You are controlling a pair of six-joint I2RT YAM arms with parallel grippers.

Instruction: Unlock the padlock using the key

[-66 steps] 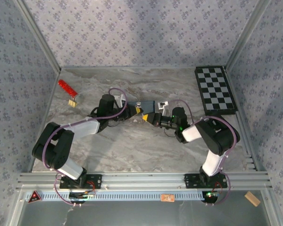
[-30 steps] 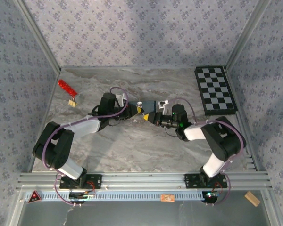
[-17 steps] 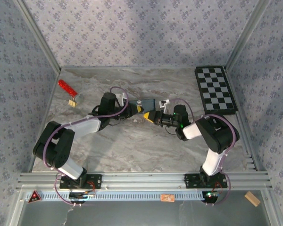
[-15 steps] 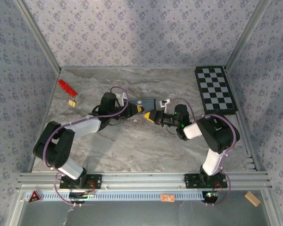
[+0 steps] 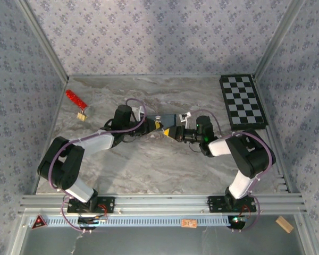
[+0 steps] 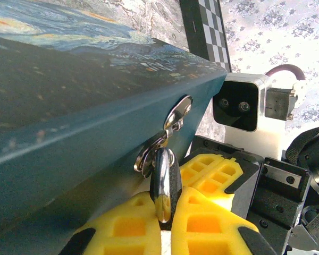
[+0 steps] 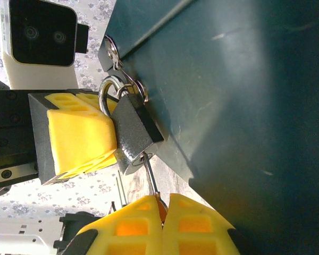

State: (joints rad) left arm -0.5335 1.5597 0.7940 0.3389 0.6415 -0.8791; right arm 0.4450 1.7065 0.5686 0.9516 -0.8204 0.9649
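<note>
The padlock (image 7: 132, 134), small and dark grey with a silver shackle (image 6: 165, 186), hangs from the hasp (image 6: 176, 112) on the blue painted box (image 6: 69, 106). My left gripper (image 6: 166, 234) is shut on the padlock, its yellow pads against the body. In the right wrist view the key (image 7: 150, 178) has its thin blade in the keyhole at the padlock's end. My right gripper (image 7: 165, 207) is shut on the key's head. From above, the left gripper (image 5: 158, 126) and right gripper (image 5: 168, 132) meet tip to tip at the front of the box (image 5: 167, 118).
A red strip (image 5: 74, 98) with a small gold piece (image 5: 82, 116) lies at the far left of the marble table (image 5: 149, 170). A checkerboard (image 5: 243, 101) sits at the back right. Metal rails border the table's sides and near edge.
The right wrist has shifted slightly back and forth by the padlock, and its forearm has swung a little. The left arm and the box stay put.
</note>
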